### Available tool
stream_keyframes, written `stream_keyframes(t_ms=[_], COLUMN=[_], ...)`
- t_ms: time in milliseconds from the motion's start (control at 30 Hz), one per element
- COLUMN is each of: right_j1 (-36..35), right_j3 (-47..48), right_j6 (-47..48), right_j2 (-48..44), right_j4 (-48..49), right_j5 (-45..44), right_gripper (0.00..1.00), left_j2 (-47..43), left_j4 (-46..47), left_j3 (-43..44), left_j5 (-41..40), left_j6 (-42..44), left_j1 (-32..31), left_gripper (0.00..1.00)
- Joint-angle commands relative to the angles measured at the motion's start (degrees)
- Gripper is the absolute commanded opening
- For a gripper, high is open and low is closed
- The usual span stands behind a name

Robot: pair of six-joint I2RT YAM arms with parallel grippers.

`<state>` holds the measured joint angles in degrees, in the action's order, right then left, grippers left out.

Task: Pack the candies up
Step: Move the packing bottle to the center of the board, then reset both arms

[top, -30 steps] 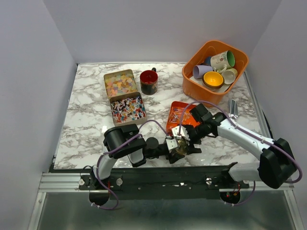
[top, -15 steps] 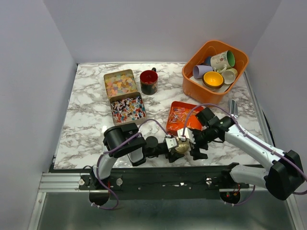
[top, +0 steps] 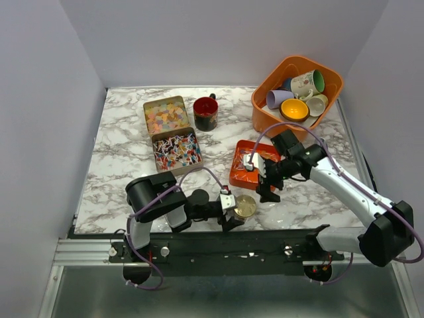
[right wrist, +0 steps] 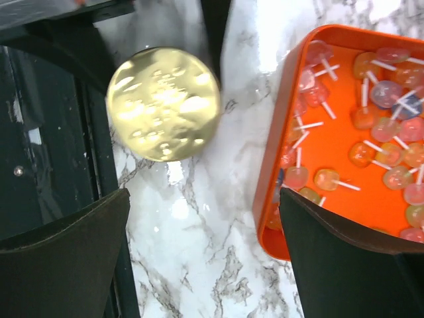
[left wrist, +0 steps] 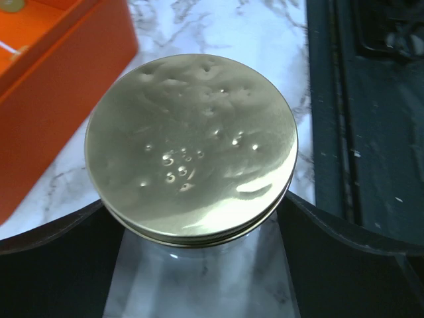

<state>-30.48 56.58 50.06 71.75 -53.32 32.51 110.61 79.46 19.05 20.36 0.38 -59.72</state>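
Jar (top: 245, 207) stood lidded at the worktop's (top: 119, 172) near edge: your left hand (top: 232, 209) spread and released it, while your right hand (top: 263, 180), also spread, pulled back toward candies (right wrist: 377, 132) left in the orange tray (top: 236, 165).

No legible text, labels or numbers, gold lid (left wrist: 192, 142) dented, mug (top: 306, 83) print too small to read

The gold lid (left wrist: 191, 142) is hiding nearly all of the jar beneath it, so its contents are not showing. Up-left of the lid, the orange tray (left wrist: 59, 86) is running off the picture's edge. From above, the right arm (top: 344, 189) is covering part of that tray beyond the lid. The candies (top: 176, 150) in the tins (top: 147, 119) farther behind the lid are showing too small to tell apart.
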Motion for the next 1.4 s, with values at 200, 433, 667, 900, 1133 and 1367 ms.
stream_keyframes(t_ms=[200,433,667,900,1133,1367], right_j1=[1.0,1.0,1.0,1.1,5.2,40.6], right_j3=[7.8,8.8,11.3,10.7,15.1,13.7], right_j6=[-6.5,-9.2,-10.5,-13.8,-28.1,-55.1], right_j2=[2.4,2.3,0.3,-2.4,-4.2,-5.8], right_j4=[0.8,3.2,1.8,3.7,8.2,11.4], right_j5=[3.8,-0.3,-3.5,-9.3,-17.9,-3.9], right_gripper=[1.0,1.0,1.0,1.0,1.0,1.0], left_j2=[-6.6,-14.8,-28.7,-45.1,-60.9,-61.1], left_j4=[1.1,-14.9,-29.3,-50.8,-67.4,-75.3], left_j3=[-3.3,-1.9,-3.5,-2.5,3.8,16.1], left_j5=[4.3,-7.3,-2.7,6.8,-7.9,-20.8], left_j6=[2.3,4.3,13.1,17.2,18.2,9.8], left_j1=[0.5,4.7,8.2,8.6,9.4,19.9], left_gripper=[0.99,0.99,0.99,0.99,0.99,0.99])
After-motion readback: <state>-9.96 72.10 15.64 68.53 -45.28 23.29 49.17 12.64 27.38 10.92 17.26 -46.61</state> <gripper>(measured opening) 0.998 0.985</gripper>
